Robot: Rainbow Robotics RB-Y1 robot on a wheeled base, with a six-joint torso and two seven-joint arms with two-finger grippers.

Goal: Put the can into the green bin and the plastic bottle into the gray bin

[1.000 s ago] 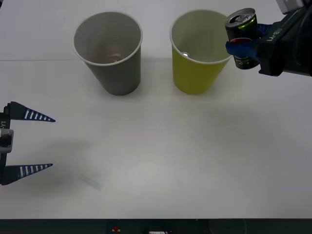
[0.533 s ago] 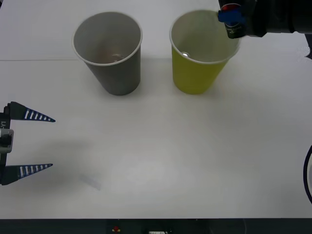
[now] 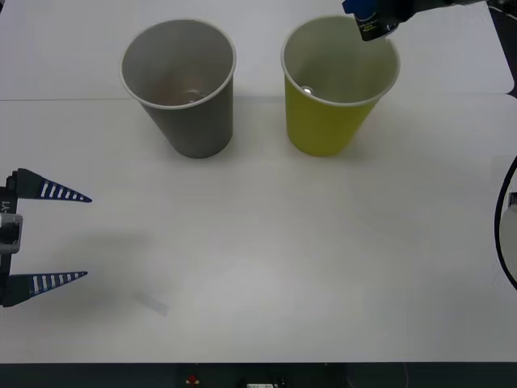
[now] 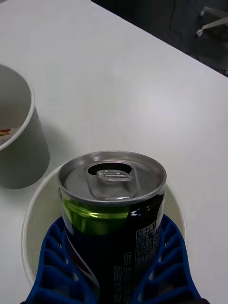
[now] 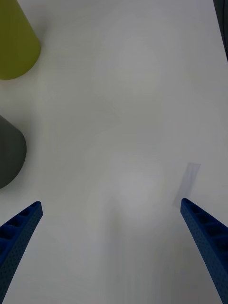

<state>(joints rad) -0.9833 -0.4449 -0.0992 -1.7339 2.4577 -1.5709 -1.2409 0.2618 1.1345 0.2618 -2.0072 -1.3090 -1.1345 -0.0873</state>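
**Item count**

One can [image 4: 112, 209]. Two paper cups: one green bin [image 3: 329, 121] at far right, one gray bin [image 3: 190, 117] at far left. Two grippers: right gripper [image 3: 367, 16], left gripper [image 3: 48, 236]. One white table [image 3: 307, 250].

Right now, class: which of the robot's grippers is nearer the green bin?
Right. The right gripper, shut on the can, hangs above the green bin's rim. The left gripper waits open, far off at the table's near-left edge.

Right gripper [image 3: 367, 18] is reaching in up at the far right, jaws clamped tight on their load. Left gripper [image 3: 50, 236] just hangs low at the left edge, jaws spread wide
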